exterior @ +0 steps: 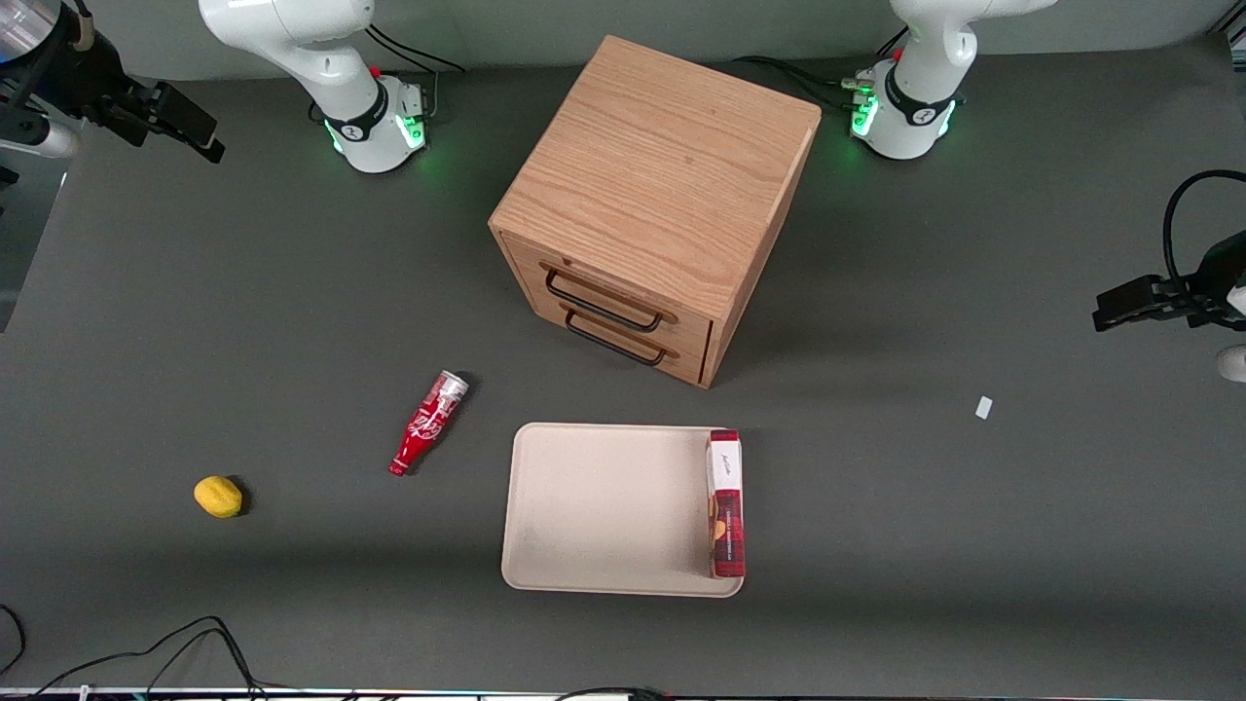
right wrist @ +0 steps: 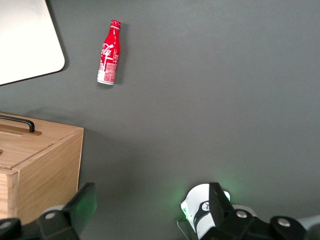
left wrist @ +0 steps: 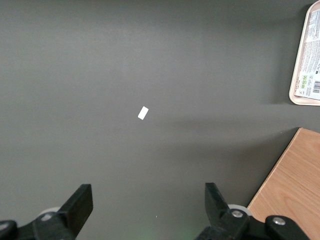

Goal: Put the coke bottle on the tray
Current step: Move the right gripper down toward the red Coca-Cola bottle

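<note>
The coke bottle point(exterior: 428, 424) lies on its side on the dark table, beside the tray toward the working arm's end, with its red cap nearer the front camera. It also shows in the right wrist view point(right wrist: 109, 52). The beige tray point(exterior: 604, 506) lies flat in front of the wooden drawer cabinet, and one corner shows in the right wrist view point(right wrist: 25, 40). My right gripper point(exterior: 190, 127) hangs high over the working arm's end of the table, far from the bottle. In its own view the gripper point(right wrist: 150, 205) is open and empty.
A red plaid box point(exterior: 725, 506) lies on the tray's edge toward the parked arm. A wooden drawer cabinet point(exterior: 652, 195) stands mid-table, both drawers shut. A yellow lemon point(exterior: 218, 497) lies toward the working arm's end. A small white tag point(exterior: 983, 407) lies toward the parked arm's end.
</note>
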